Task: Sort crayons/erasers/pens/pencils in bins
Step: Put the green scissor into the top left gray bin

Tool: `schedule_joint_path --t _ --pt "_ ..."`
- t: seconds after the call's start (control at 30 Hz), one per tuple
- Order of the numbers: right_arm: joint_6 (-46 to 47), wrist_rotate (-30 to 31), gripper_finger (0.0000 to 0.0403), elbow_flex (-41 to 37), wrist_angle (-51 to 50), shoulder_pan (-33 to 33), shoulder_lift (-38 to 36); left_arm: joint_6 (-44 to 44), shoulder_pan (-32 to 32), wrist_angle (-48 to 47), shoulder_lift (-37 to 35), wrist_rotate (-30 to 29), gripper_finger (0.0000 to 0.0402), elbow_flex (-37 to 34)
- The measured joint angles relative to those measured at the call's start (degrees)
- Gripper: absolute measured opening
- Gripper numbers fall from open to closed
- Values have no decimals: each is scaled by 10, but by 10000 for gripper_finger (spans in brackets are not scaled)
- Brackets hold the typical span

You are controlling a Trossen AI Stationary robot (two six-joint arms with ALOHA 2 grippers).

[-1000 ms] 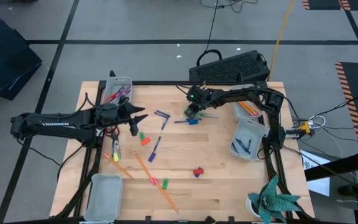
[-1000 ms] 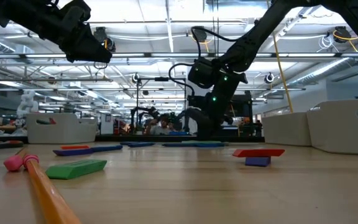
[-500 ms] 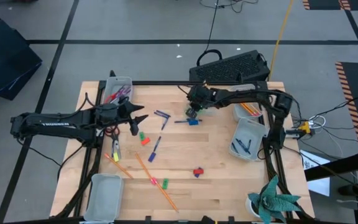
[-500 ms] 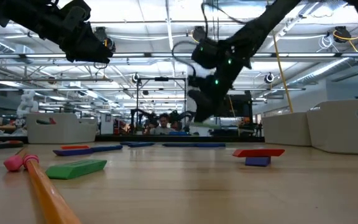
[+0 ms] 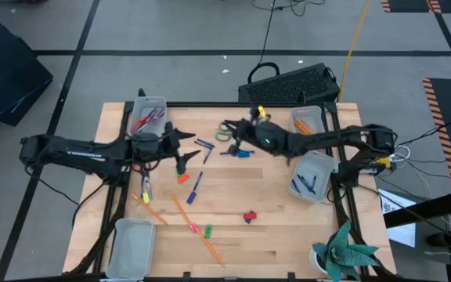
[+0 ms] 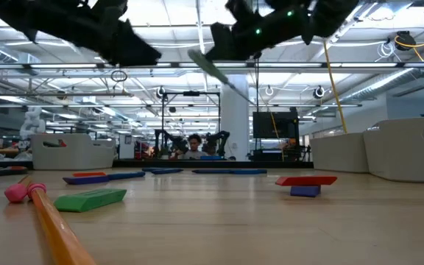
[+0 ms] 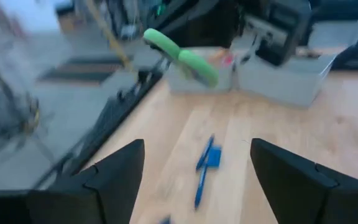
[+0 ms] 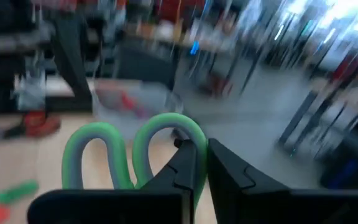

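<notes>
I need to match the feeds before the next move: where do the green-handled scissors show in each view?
High view: green-handled scissors at the right gripper, above the table's far middle.
Low view: top centre, a pale green handle hanging aloft.
Left wrist view: a green handle high in the picture.
Right wrist view: green loops between the fingers.
Shared landmark: the blue pen lies below them.

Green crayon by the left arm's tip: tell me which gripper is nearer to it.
Left. The left gripper hovers open right by the green crayon. The right gripper is farther across the table, shut on the green-handled scissors and lifted off it.
</notes>
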Motion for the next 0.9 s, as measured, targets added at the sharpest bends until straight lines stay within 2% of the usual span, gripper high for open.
schedule_joint_path --t 0.1,0.2,0.33,0.43,0.53,0.7,0.9 --pt "-84 45 17 -38 136 37 1 33 -18 101 46 0 299 0" --pt "-147 57 17 -52 218 67 1 71 -31 210 98 -1 299 0" --pt "-192 57 17 -52 271 90 0 117 -41 354 176 -3 299 0" --pt "-217 71 17 -52 290 94 1 120 -41 447 225 -3 299 0" --pt "-210 61 17 -52 302 94 1 113 -38 525 263 -9 299 3" --pt "-183 23 17 -51 325 94 1 126 -35 542 310 -16 299 51" --pt "-216 25 18 -50 316 99 0 122 -35 540 335 -33 299 99"
